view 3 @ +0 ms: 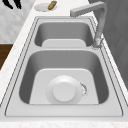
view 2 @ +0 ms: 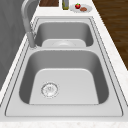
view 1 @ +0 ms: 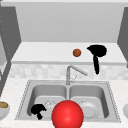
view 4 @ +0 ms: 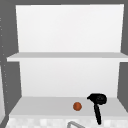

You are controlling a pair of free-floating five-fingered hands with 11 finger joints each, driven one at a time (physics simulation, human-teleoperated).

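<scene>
Currently, the fingers (view 3: 18,3) of the left hand (view 1: 37,110) show in the right side view as separate dark strips pointing downward. They are apart and relaxed, with nothing clamped between them. In the front view the left hand hangs low in front of the left basin, its outline compact, with one stub directed down.

Nearest to the fingers is a shallow white dish (view 3: 41,7) that carries a tan-brown oblong piece of food (view 3: 52,5). In the right side view the dish lies just beside the left hand, on the side towards the wall, on the pale speckled countertop past the far end of the sink. The two are apart, not touching. The long axis of the food runs diagonally, its higher end turned away from the left hand. In the front view the same dish (view 1: 3,113) stands at the picture's left edge, to the left of the left hand.

To the right of the left hand in the front view is a large, glossy red sphere (view 1: 67,115), close by; contact cannot be determined.

Further out is the brushed stainless-steel double-basin sink (view 1: 25,100). The left basin holds a round perforated metal drain strainer (view 2: 49,89). The right basin holds a smooth round white plate (view 3: 63,91), lying flat. An angular grey metal faucet (view 1: 71,72) rises behind the divider. On the white matte shelf (view 1: 50,53) above stands a small orange-brown ball (view 1: 77,52), and the black right hand hovers in front of the shelf.
</scene>
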